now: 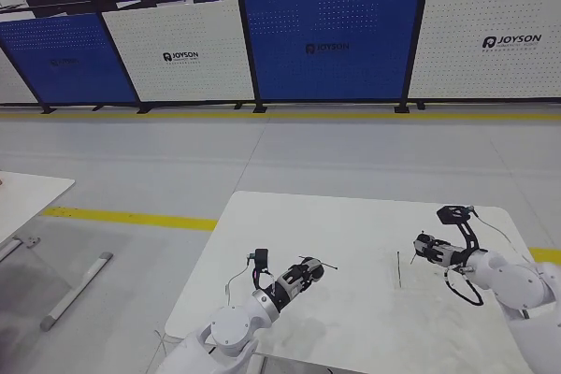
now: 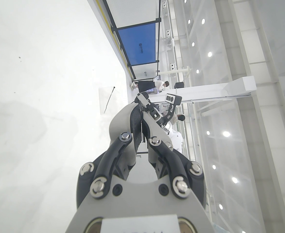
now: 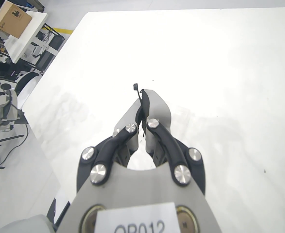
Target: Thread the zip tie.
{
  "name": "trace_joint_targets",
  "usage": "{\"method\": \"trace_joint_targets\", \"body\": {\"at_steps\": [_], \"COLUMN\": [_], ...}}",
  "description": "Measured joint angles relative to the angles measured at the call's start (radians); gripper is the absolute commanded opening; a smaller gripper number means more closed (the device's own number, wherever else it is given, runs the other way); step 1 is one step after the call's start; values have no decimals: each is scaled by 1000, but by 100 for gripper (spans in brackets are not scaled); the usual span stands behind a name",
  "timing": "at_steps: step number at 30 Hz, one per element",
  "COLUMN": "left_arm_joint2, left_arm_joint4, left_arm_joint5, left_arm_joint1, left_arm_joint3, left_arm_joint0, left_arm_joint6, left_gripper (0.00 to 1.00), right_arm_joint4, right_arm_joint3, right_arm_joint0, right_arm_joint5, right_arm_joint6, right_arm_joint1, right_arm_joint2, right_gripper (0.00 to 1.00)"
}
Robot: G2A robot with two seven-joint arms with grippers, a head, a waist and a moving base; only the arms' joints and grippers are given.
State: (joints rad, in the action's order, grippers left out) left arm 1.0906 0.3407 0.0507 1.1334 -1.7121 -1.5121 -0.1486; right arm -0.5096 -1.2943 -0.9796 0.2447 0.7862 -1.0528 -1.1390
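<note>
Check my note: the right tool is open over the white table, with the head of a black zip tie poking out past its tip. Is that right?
No. The right tool is shut, not open: the right wrist view shows its jaws closed on the black zip tie. The rest holds: white table below, the head poking out past its tip.

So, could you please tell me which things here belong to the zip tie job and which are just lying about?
For the job: zip tie on the table by the right end effector; thin black strip, probably another tie, in the left end effector.
Lying about: cardboard box on the side table; wall panels.
</note>
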Motion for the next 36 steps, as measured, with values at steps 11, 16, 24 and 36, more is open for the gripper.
{"method": "trace_joint_targets", "body": {"at_steps": [11, 16, 24, 36], "left_arm_joint2": [-27, -55, -77, -77], "left_arm_joint4": [-131, -234, -263, -263], "left_arm_joint5": [14, -2, 7, 7], "left_arm_joint1": [4, 9, 17, 17], "left_arm_joint3": [-26, -32, -28, -28], "left_arm_joint0": [-10, -2, 4, 4], "left_arm_joint6": [80, 132, 181, 181], "left_gripper": [0, 0, 0, 0], "right_arm_joint4": [20, 50, 59, 83], "right_arm_joint3": [-56, -145, -152, -182], "right_arm_joint0": [-95, -195, -203, -242], "right_arm_joint5": [21, 16, 13, 44], "right_arm_joint6": [-149, -212, -207, -275], "right_arm_joint1": [9, 17, 17, 12], "right_arm_joint2": [-61, -104, -104, -100], "right_gripper": [0, 0, 0, 0]}}
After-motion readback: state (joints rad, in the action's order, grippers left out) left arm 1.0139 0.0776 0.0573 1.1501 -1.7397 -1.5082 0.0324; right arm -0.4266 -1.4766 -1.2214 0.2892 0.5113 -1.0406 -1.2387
